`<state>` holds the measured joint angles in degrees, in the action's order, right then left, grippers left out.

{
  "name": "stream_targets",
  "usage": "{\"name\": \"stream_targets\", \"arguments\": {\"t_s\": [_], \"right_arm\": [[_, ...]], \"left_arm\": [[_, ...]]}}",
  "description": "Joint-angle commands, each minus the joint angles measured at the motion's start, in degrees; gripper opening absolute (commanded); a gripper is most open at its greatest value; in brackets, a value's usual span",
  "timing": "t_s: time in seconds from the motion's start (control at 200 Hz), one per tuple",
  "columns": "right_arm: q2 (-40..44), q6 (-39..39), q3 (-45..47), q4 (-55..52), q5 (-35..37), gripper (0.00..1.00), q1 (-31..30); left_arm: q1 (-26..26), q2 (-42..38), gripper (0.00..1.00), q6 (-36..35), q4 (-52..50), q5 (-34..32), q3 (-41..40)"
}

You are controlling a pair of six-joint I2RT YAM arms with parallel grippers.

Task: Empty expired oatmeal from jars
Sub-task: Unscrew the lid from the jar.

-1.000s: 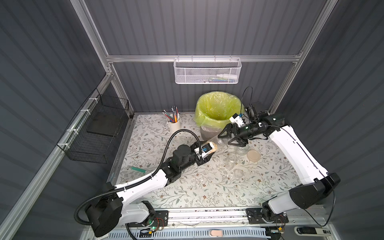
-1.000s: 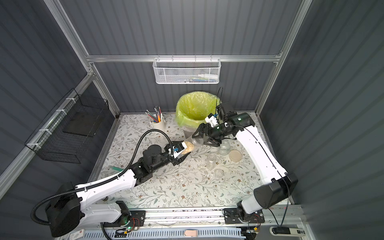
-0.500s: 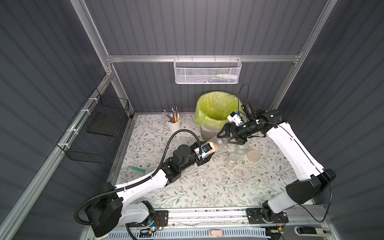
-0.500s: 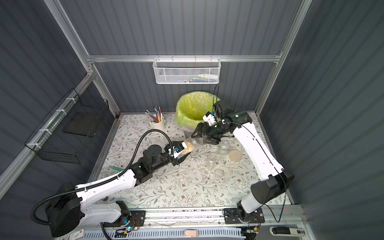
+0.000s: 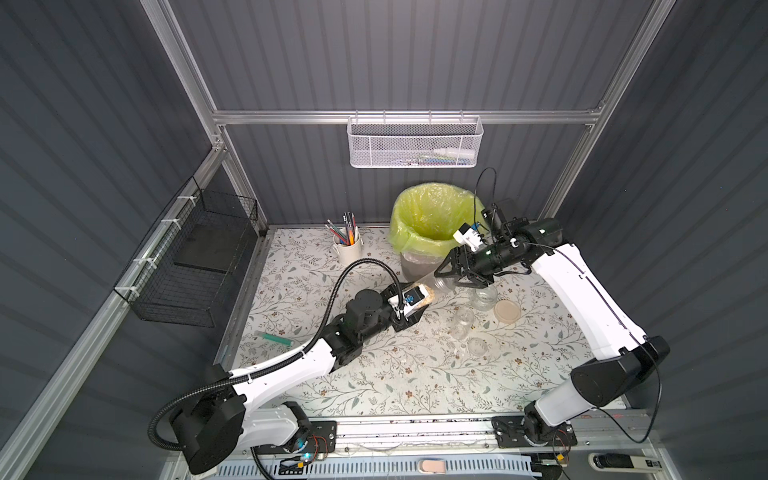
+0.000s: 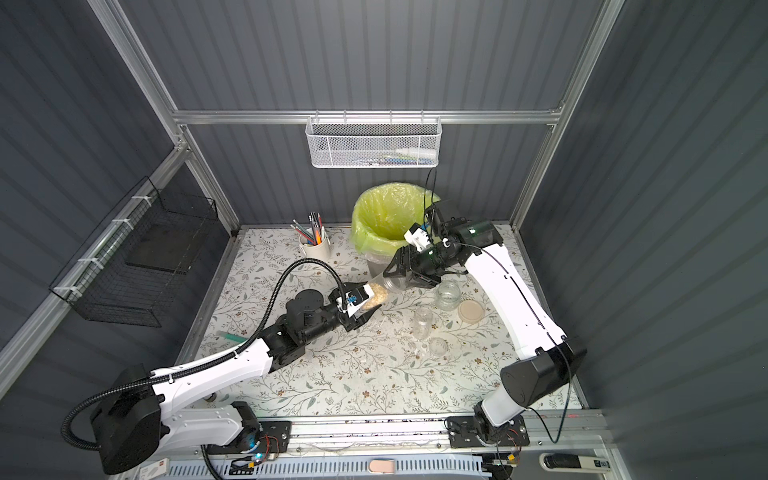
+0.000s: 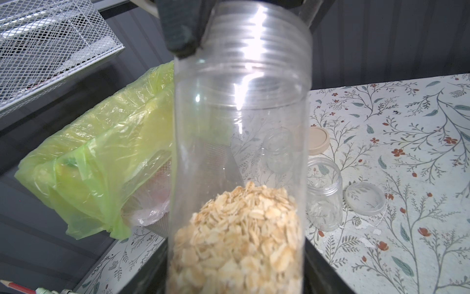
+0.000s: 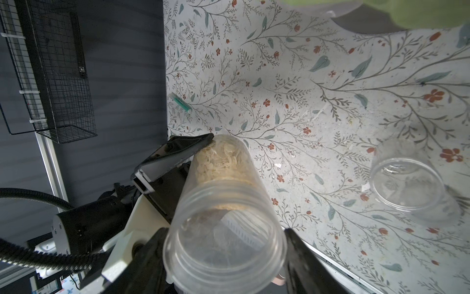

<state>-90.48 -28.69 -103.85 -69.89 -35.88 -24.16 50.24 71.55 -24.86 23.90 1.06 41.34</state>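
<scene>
As the jar [image 5: 439, 286] is being clamped by left end effector [image 5: 422, 302] and right end effector [image 5: 454, 277], tilting is being advised only over the bin [image 5: 404, 232].

Light's coming from overhead, so the floral tabletop [image 5: 395, 382] looks bright while the walls [image 5: 415, 62] are dim. Big white glare streak down the jar [image 7: 239, 142], and its neck's blurry up close.
</scene>
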Motion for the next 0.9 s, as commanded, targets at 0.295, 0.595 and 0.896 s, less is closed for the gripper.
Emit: {"name": "stream_targets", "arguments": {"t_s": [0.295, 0.595, 0.896], "right_arm": [[0.7, 30.5, 1.2, 5.8, -5.8, 0.29, 0.5], [1.1, 57.2, 0.4, 1.2, -3.6, 0.21, 1.7], [-0.2, 65.6, -2.0, -0.3, -8.5, 0.2, 3.5]], "left_arm": [[-0.1, -0.1, 0.02, 11.6, 8.2, 6.8, -3.1], [-0.5, -2.3, 0.03, 12.9, 8.9, 6.0, -6.4], [-0.9, -2.9, 0.02, 13.0, 9.3, 5.5, -8.0]]}}
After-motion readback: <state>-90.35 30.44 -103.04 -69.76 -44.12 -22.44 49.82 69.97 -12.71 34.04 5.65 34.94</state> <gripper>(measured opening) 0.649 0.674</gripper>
